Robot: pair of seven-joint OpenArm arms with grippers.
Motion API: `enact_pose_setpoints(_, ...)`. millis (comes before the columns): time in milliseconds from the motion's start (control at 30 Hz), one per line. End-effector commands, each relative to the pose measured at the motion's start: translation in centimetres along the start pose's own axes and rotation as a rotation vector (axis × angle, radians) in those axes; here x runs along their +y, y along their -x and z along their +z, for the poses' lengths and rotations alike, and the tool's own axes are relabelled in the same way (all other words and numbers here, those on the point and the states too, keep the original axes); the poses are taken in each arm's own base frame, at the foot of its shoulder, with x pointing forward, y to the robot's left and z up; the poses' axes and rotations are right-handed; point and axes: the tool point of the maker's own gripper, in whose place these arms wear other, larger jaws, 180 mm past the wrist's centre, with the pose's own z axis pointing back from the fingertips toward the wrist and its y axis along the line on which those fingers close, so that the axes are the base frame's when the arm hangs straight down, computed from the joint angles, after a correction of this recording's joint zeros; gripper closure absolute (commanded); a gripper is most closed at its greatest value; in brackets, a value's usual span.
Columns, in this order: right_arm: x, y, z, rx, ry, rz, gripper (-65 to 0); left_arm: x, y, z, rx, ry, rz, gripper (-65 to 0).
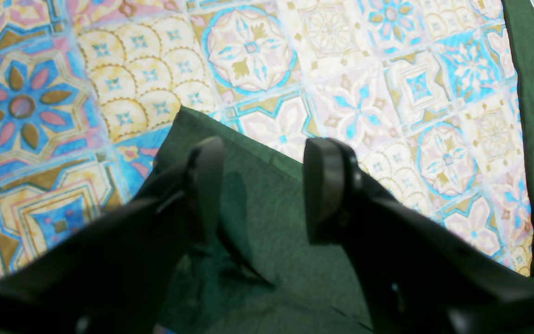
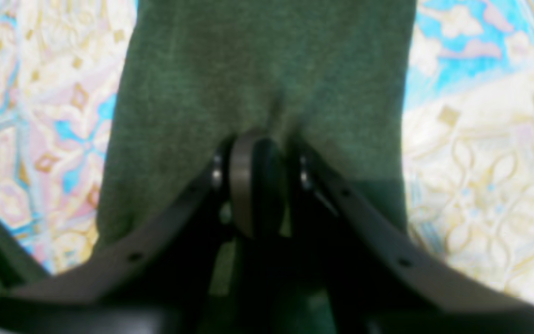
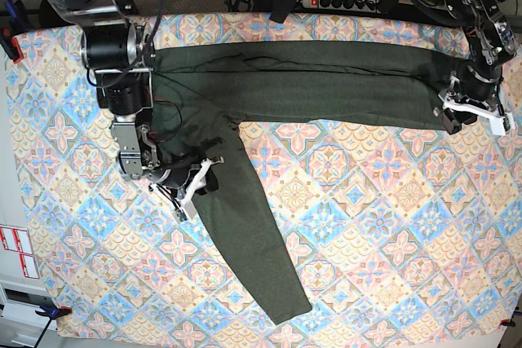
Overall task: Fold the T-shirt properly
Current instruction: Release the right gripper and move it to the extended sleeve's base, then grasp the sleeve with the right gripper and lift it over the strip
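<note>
Nearest me, at seven o'clock on the patterned table (image 3: 351, 226), my right gripper (image 3: 198, 182) is part open on a sleeve of the T-shirt (image 3: 294, 87), not yet gripping the soft, limp knit. It should drape and slide, so edges and cuffs are the places to hold. Far off at two o'clock, my left gripper (image 1: 260, 185) hovers open over a hem corner.

Readable text: none in any view.
White stickers (image 3: 16, 252) at the left edge of the base view: red markings, too small to read.
T-shirt (image 3: 326, 79): plain, no print or label showing.
Tablecloth (image 3: 391, 226): ornamental tile pattern only, no lettering.
</note>
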Motion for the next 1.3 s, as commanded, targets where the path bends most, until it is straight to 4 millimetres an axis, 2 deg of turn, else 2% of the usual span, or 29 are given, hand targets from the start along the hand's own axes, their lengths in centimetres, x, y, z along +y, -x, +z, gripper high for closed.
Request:
enact_pose_setpoints(0, -1.7, -2.0, 0.8, -0.037, 0.043, 0.004, -14.2, -0.2, -1.4, 0.2, -0.041, 0.012, -0.016, -28.5)
enact_pose_setpoints(100, -3.0, -2.7, 1.6, -0.077, 0.069, -0.046, -16.1, -0.2, -1.4, 0.2, -0.041, 0.012, -0.015, -28.5)
enact_pose_setpoints(233, -4.7, -2.5, 2.5, -0.079, 0.1, -0.054, -16.6, -0.2, -1.5, 0.2, -0.042, 0.013, -0.015, -28.5)
enact_pose_setpoints(433, -6.1, -2.5, 3.4, -0.085, 0.128, -0.054, -16.6, -0.2, -1.5, 0.1, -0.042, 0.013, -0.014, -28.5)
enact_pose_setpoints(600, -6.4, -2.5, 3.5, -0.085, 0.132, -0.053, -16.6, -0.2, -1.5, 0.1, -0.042, 0.013, -0.014, -28.5)
enact_pose_setpoints(900, -5.9, -2.0, 3.1, -0.067, 0.121, -0.046, -16.6, -0.3, -1.5, 0.1, -0.042, 0.015, -0.013, -28.5)
enact_pose_setpoints(1133, -3.1, -0.8, 1.6, 0.024, 0.066, 0.093, -16.6, -1.2, -1.8, -0.3, -0.049, 0.034, -0.017, -28.5)
enact_pose_setpoints(1267, -2.3, 0.5, 1.2, 0.058, 0.05, 0.116, -16.6, -1.2, -1.8, -0.3, -0.049, 0.034, -0.017, -28.5)
